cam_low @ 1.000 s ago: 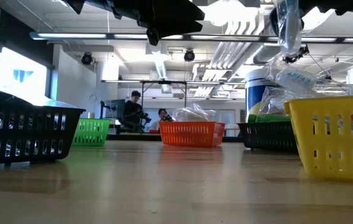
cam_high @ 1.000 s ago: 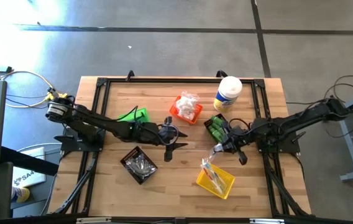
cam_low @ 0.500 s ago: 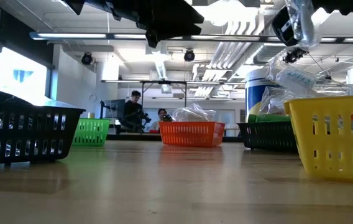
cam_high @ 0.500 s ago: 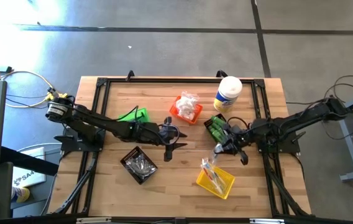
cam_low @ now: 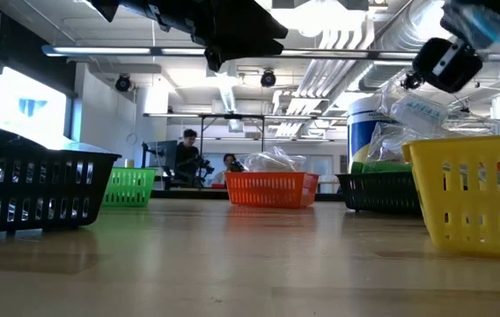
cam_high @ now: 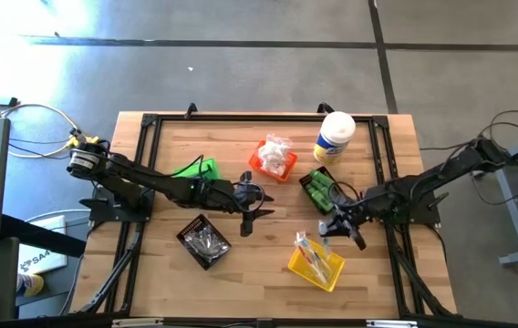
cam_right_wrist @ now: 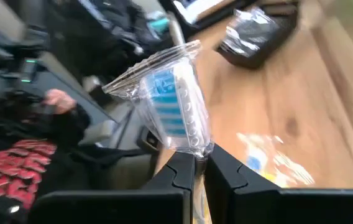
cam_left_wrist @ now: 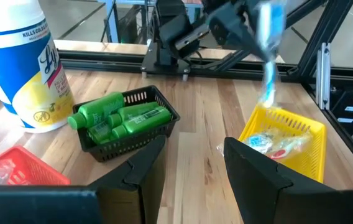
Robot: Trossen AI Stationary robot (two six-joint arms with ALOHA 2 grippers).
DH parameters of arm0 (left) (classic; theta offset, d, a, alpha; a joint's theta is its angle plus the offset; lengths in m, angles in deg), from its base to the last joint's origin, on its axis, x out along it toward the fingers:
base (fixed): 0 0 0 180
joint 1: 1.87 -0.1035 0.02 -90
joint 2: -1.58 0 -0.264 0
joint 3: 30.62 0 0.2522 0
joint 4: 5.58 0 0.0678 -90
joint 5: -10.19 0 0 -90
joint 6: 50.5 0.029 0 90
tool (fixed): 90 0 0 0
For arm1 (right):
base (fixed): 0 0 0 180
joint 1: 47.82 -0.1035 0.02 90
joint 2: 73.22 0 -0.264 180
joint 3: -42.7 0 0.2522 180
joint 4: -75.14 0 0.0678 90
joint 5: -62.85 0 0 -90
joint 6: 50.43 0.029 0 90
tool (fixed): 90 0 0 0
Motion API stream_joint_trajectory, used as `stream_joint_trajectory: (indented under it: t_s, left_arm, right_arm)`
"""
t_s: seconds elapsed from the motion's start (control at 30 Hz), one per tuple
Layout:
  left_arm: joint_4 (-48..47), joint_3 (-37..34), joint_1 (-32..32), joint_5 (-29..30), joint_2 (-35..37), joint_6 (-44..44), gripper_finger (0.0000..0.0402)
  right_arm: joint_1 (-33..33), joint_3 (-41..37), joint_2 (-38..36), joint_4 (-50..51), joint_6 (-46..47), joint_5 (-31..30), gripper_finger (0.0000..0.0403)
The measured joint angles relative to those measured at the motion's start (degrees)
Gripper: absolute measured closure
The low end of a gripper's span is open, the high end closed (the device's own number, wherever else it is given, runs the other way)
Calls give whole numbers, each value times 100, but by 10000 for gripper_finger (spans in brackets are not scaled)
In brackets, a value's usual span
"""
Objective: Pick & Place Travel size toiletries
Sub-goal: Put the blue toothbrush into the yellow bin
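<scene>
Overhead, a pale butcher-block table (cam_high: 241,264) framed by dark rails, scattered with small slotted plastic bins: a yellow bin (cam_high: 316,264) near the front, a black bin of green bottles (cam_left_wrist: 123,118) just behind it, an orange bin (cam_high: 273,161) heaped with white crinkly packets (cam_high: 277,150), a green bin (cam_high: 196,169) and another black bin (cam_high: 203,241) holding clear-wrapped pieces. Beside the bottles, a tall white-lidded canister (cam_high: 334,137) with a glossy blue, white and yellow label.

Clamped between the right gripper (cam_right_wrist: 193,163) fingers, a clear-wrapped stick (cam_right_wrist: 171,112): crinkled see-through film, flared and pleated at its free end, with blue and white inside. Fingers pressed tight together on the pinched end of the wrapper. Held in the air above the yellow bin, as seen from the left wrist, hanging just over the bin's far rim; more wrapped pieces already lying inside.

Parked near the table's middle, the left gripper (cam_high: 252,200), fingers spread partway with nothing between them, touching nothing.
</scene>
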Motion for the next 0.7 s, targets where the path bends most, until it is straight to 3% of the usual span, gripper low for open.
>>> stream_joint_trajectory:
  t_s: [0.1,0.37,0.7]
  left_arm:
    - [0,0,0,0,0,0,242]
    - [9,0,0,7,-2,62,242]
    - [9,0,0,16,-2,63,242]
  right_arm:
    - [-192,0,102,274,206,-434,395]
    - [-718,-2,586,315,802,-896,395]
    - [-987,-2,1288,22,1091,-1024,395]
